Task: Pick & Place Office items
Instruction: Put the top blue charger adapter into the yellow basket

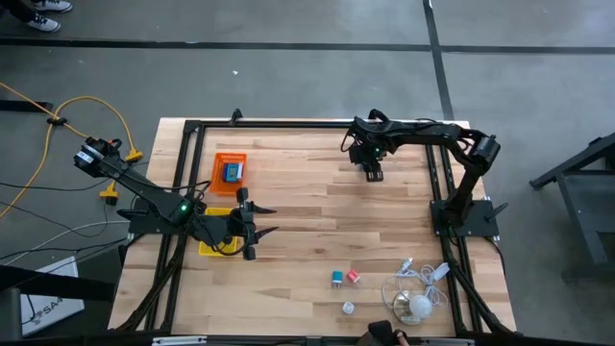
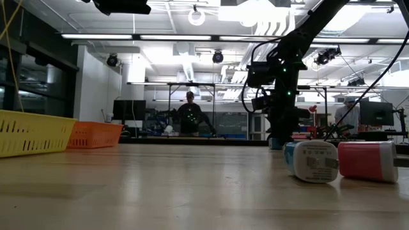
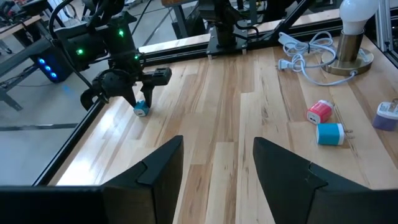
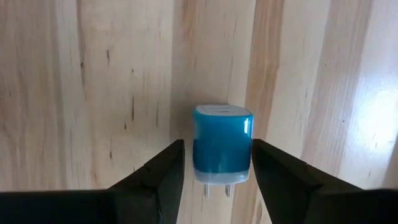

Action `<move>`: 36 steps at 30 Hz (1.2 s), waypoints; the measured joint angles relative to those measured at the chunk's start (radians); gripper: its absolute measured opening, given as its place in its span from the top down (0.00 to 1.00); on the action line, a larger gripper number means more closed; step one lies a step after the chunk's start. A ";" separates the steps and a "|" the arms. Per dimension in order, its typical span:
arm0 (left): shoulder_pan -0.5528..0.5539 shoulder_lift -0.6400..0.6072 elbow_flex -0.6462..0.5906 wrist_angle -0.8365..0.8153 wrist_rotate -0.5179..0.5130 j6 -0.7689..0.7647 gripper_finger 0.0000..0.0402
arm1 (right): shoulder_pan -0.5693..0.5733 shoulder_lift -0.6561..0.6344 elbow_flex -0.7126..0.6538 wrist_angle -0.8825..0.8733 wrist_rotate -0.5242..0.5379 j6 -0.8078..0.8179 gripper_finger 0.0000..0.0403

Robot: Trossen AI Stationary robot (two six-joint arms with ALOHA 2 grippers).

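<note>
Right gripper (image 4: 214,165) part-open, fingers pressing blue charger block (image 4: 222,144) on table (image 4: 93,93)

orange tray (image 1: 231,169) — contents too small to tell | lamp (image 3: 359,18) — top cut off

Counter (image 4: 93,81) looks like smooth pale wood planks, slight sheen; teal charger block (image 4: 222,144) is glossy plastic; tool fingers (image 4: 155,177) matt black

A blue plug block (image 4: 222,144) lies flat on the tabletop (image 4: 93,93), prongs out. Another blue block (image 1: 337,279) and a pink block (image 1: 353,277) lie side by side, a white block (image 1: 348,308) near.
</note>
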 joint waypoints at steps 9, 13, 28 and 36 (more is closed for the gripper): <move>0.000 0.000 0.000 0.000 0.000 0.000 0.54 | 0.000 0.000 0.000 0.000 0.016 0.000 0.57; 0.000 0.000 0.000 0.000 0.000 0.000 0.54 | 0.000 0.000 0.000 -0.001 0.016 0.000 0.57; 0.000 0.000 0.000 0.000 0.000 0.000 0.54 | 0.000 0.000 0.000 -0.001 0.016 0.000 0.57; 0.000 0.000 0.000 0.000 0.000 0.000 0.54 | 0.000 -0.002 0.000 -0.001 0.016 0.000 0.70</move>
